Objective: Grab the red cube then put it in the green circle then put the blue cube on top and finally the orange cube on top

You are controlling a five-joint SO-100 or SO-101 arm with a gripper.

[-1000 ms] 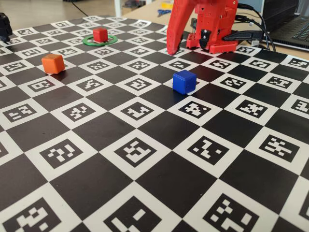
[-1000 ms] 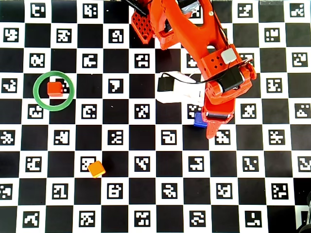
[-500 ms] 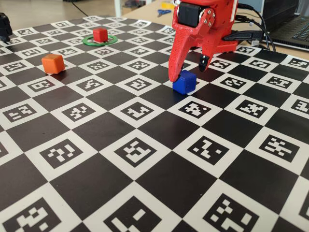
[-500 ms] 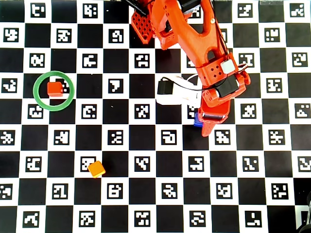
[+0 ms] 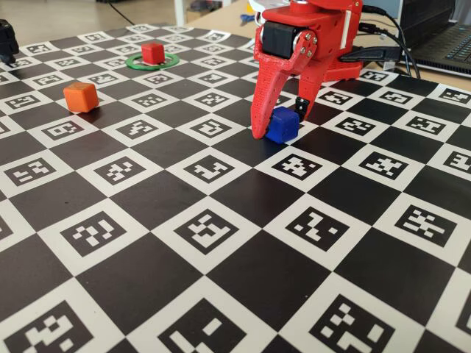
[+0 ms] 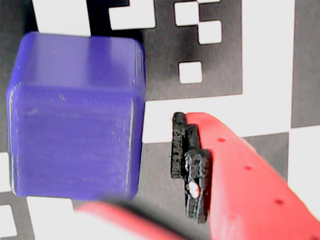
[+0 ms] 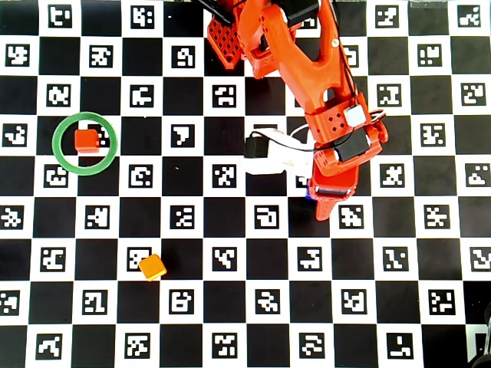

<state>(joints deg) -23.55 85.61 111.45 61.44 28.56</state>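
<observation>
The blue cube (image 5: 282, 124) rests on the checkered board, and my red gripper (image 5: 279, 125) is lowered over it, open, one finger on each side. In the wrist view the blue cube (image 6: 75, 115) fills the left, with a clear gap to the black pad (image 6: 190, 165) of the right-hand finger. From overhead the arm hides all but a sliver of the blue cube (image 7: 308, 193). The red cube (image 5: 153, 52) (image 7: 86, 140) sits inside the green circle (image 5: 135, 65) (image 7: 55, 144) at the far left. The orange cube (image 5: 81, 96) (image 7: 152, 267) stands alone on the board.
The board is a black-and-white checker mat with printed markers. The arm's base (image 7: 230, 38) stands at the board's far edge. A laptop (image 5: 449, 44) and cables (image 5: 383, 51) lie behind it at the right. A black object (image 5: 7, 40) sits at the far left corner.
The gripper has come down from near the arm's base onto the blue cube and now straddles it. None of the cubes has moved.
</observation>
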